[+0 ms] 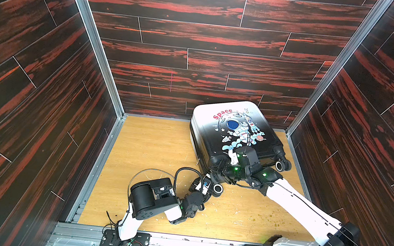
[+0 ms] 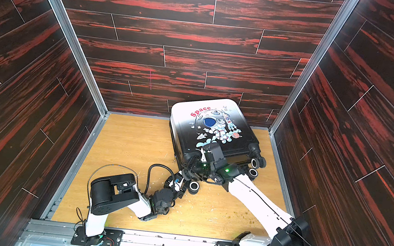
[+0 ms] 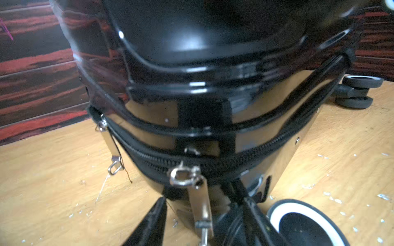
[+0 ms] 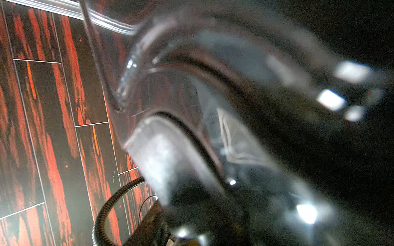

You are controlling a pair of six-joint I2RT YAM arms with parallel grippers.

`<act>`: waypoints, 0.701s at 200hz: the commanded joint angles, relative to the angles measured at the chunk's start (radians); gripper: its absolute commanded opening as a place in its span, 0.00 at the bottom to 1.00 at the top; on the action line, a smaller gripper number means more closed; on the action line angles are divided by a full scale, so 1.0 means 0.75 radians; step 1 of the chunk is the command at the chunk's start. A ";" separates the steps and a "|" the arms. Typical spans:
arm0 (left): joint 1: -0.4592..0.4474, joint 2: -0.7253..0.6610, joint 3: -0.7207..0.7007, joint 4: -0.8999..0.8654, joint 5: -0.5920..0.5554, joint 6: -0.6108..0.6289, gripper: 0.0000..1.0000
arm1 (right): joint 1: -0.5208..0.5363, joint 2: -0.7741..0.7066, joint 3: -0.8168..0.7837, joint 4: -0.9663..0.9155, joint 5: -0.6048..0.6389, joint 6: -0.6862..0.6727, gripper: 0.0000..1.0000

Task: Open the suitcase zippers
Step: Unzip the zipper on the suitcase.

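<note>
Left end effector (image 3: 202, 199): jaws are held partly apart astride the pull tab (image 3: 201, 210) of the zippers (image 3: 245, 158), not yet clamped. Right end effector (image 1: 221, 168) is set at the near corner of the suitcase (image 1: 230, 132), likely as a brace; its jaws are at least partly open, but how far cannot be told. Suitcase is laid print-up, far right on tabletop (image 1: 152, 149).

The hard-shell suitcase (image 1: 211, 135) fades white to black, printed with a blue-white astronaut and red "Space"; the yellow wood-grain surface (image 1: 152, 149) carries white flecks.
</note>
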 commanded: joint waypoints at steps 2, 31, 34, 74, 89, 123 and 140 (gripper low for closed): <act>0.041 0.026 0.065 0.059 -0.050 -0.010 0.46 | 0.077 -0.024 0.043 0.135 -0.188 -0.024 0.18; 0.070 0.023 0.069 0.059 -0.045 -0.023 0.25 | 0.093 -0.026 0.040 0.123 -0.188 -0.026 0.18; 0.073 0.019 0.068 0.060 -0.042 -0.024 0.23 | 0.094 -0.026 0.039 0.122 -0.188 -0.026 0.18; 0.092 -0.059 0.029 0.059 0.025 -0.011 0.00 | 0.096 -0.025 0.031 0.107 -0.144 -0.037 0.17; 0.092 -0.088 0.001 0.059 0.039 -0.014 0.00 | 0.096 -0.017 0.039 0.107 -0.145 -0.042 0.17; 0.090 -0.128 -0.048 0.059 0.076 -0.026 0.00 | 0.096 0.015 0.090 0.085 -0.145 -0.068 0.16; 0.090 -0.154 -0.067 0.059 0.106 -0.036 0.00 | 0.095 0.017 0.102 0.072 -0.135 -0.081 0.16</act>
